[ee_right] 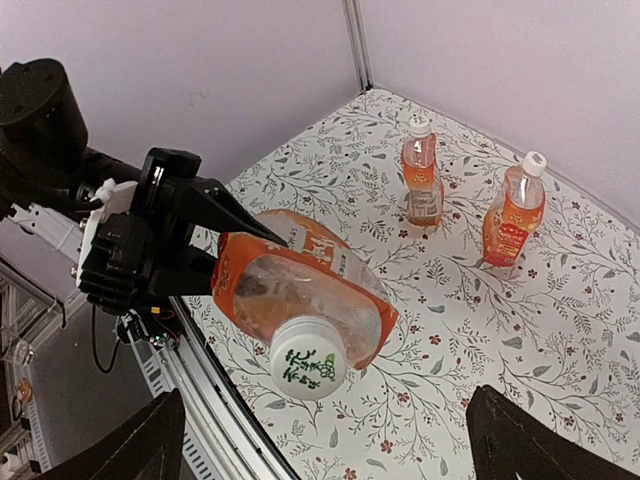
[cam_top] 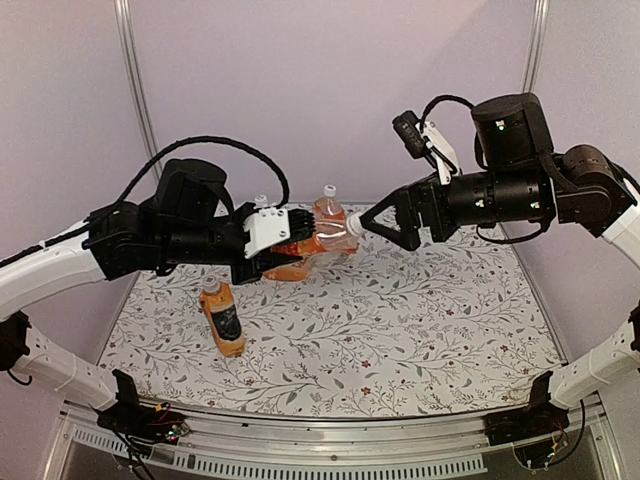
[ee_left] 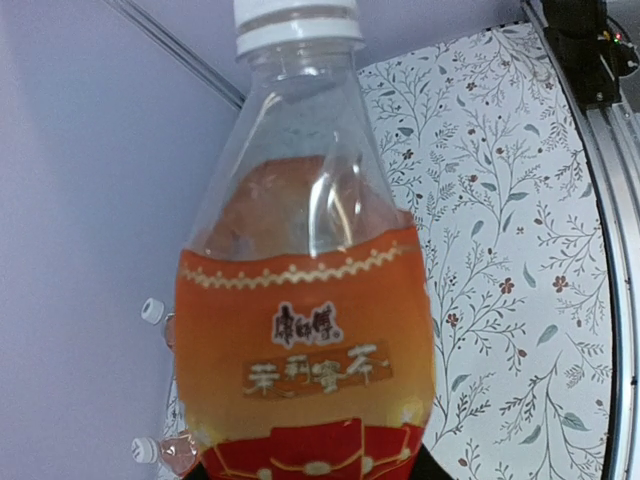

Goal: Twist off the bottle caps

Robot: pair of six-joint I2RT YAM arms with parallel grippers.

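A clear plastic drink bottle, labelled orange and red, is topped by a round white plastic cap (ee_right: 308, 368) printed green; the white table cover (cam_top: 400, 330) is patterned with grey vines.

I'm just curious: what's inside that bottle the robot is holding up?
Through the clear shoulder of the bottle, no drink shows, only the back of the label; the white cap is on. The orange label covers the rest, so the fill level cannot be seen.
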